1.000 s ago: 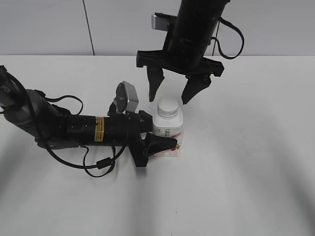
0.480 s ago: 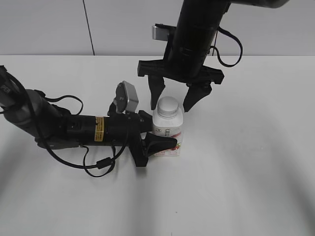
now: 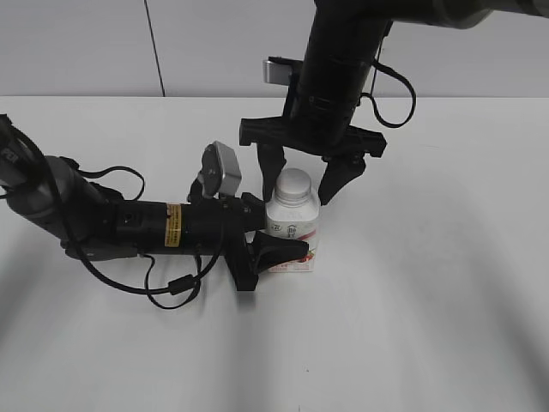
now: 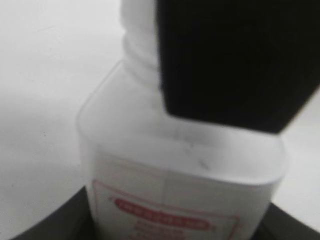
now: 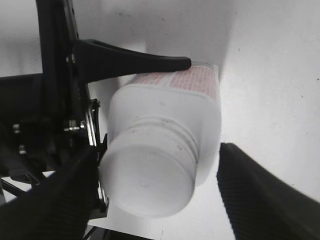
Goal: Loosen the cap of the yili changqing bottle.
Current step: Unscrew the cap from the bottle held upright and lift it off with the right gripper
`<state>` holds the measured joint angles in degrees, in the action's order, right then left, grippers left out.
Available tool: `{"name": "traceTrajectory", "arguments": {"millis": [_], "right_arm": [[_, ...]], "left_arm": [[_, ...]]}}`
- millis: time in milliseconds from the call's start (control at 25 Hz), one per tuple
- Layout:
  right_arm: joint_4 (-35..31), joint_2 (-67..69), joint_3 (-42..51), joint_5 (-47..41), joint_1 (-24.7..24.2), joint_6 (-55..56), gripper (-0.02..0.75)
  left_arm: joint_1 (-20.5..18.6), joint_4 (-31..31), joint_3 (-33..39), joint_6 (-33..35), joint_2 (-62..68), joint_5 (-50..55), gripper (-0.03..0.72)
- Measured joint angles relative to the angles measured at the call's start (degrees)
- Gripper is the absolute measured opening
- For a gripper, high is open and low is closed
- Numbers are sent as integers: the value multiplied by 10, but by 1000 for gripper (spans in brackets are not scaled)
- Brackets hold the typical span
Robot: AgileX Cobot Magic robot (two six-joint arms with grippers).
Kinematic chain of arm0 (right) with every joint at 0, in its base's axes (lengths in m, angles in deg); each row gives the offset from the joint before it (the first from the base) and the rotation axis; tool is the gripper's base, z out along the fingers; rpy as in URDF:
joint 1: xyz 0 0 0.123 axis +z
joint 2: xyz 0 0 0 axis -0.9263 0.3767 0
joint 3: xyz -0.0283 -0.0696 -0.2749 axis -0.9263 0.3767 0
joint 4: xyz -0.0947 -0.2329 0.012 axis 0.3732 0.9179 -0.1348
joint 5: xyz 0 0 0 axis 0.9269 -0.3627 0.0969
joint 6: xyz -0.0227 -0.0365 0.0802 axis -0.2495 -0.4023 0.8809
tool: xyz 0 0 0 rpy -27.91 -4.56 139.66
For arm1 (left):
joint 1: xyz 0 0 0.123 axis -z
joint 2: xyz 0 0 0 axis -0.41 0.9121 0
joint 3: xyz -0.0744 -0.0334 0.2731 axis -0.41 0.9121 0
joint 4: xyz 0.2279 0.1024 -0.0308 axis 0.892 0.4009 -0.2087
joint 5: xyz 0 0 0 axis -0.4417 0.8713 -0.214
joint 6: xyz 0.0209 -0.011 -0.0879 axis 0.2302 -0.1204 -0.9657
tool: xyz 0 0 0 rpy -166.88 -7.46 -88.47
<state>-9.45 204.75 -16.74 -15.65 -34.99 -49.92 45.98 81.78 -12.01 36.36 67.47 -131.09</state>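
Note:
The yili changqing bottle [image 3: 292, 230] stands upright on the white table, a squat white bottle with a red-printed label [image 4: 165, 220]. My left gripper [image 3: 281, 233] lies low from the left and is shut on the bottle's body, one finger [image 5: 130, 61] along its side. The white cap [image 3: 293, 183] sits on the neck. My right gripper [image 3: 298, 194] hangs from above, open, with a finger on each side of the cap [image 5: 150, 175]. A gap shows between the cap and the right finger [image 5: 265, 195]. The other finger [image 4: 235, 60] stands close against the neck.
The left arm [image 3: 103, 225] and its looping cables [image 3: 176, 287] lie across the table's left side. The right arm [image 3: 339, 60] rises above the bottle. A pale wall [image 3: 86, 43] runs behind the table's far edge.
The right gripper has come down, still open, so its fingertips now straddle the cap instead of hanging above it. The left gripper and the bottle have not moved.

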Motion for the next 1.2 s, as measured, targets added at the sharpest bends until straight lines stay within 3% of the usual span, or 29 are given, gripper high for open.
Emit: {"name": "traceTrajectory", "arguments": {"millis": [760, 1000, 1200], "right_arm": [[0, 0, -15, 0, 0, 0, 576], [1, 0, -15, 0, 0, 0, 413], [1, 0, -15, 0, 0, -12, 398]], "left_arm": [[0, 0, 0, 0, 0, 0, 388], [0, -1, 0, 0, 0, 0, 388], [0, -1, 0, 0, 0, 0, 388]]}}
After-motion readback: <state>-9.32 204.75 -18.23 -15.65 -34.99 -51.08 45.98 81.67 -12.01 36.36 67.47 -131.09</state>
